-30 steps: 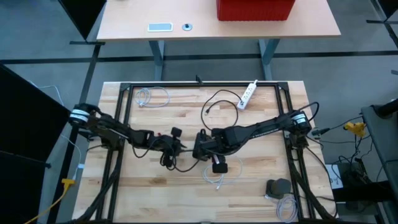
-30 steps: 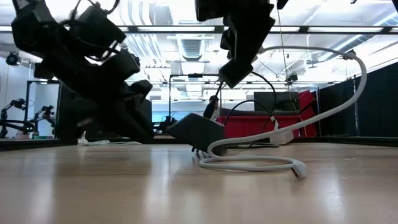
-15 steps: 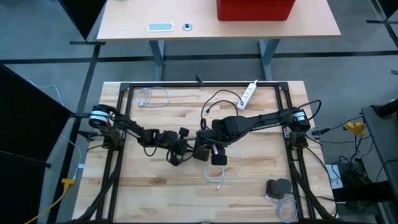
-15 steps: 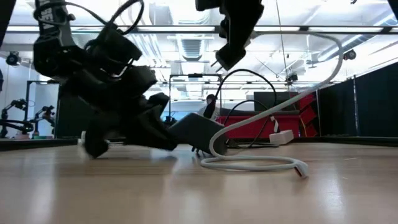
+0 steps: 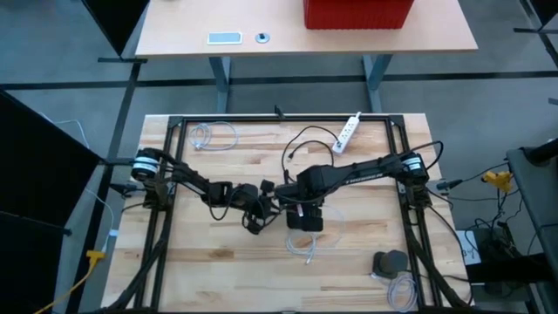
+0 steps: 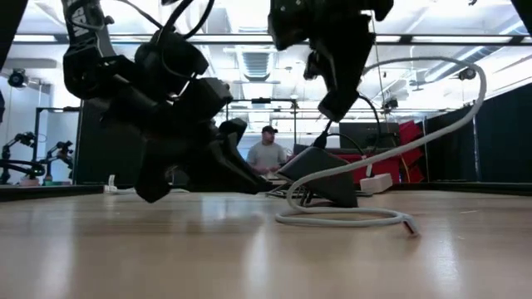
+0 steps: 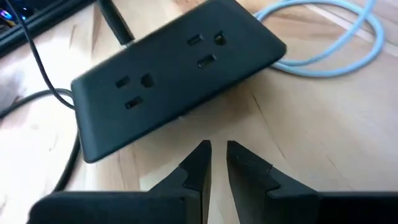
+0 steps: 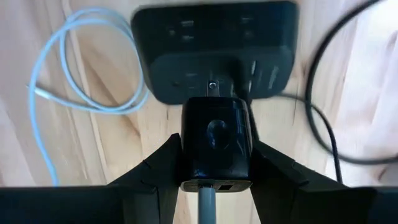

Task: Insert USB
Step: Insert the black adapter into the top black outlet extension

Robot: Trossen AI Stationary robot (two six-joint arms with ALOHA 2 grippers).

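A black power block [image 7: 177, 71] with several sockets lies on the wooden table at its middle; it also shows in the high view [image 5: 308, 222]. My right gripper [image 8: 216, 180] hangs above it, shut on a black plug adapter [image 8: 216, 140] with a white cable [image 6: 432, 91] at its rear. The cable loops down onto the table [image 5: 305, 247]. My left gripper [image 7: 217, 155] is shut and low over the table, its tips just short of the block's side, touching nothing that shows. My right gripper pinches the adapter's two side faces [image 8: 186, 146] between its two fingers, pointing down from above. The adapter's metal prong [image 8: 212, 85] points at the power block's socket face. The adapter is clear of the table, and the white cable [image 8: 207, 202] leaves its rear end between the fingers.
A white power strip [image 5: 349, 131] and a black cord [image 5: 309, 139] lie at the far side, a white coiled cable [image 5: 209, 135] far left, a grey object [image 5: 390, 262] near right. A black frame [image 5: 174, 174] borders the table. A person [image 6: 268, 154] sits beyond it.
My left gripper has reached toward the table's right, up to the power block. My right gripper has shifted right with the adapter, to a place over the block. The block has slid and turned on the table, and the white cable has swung along.
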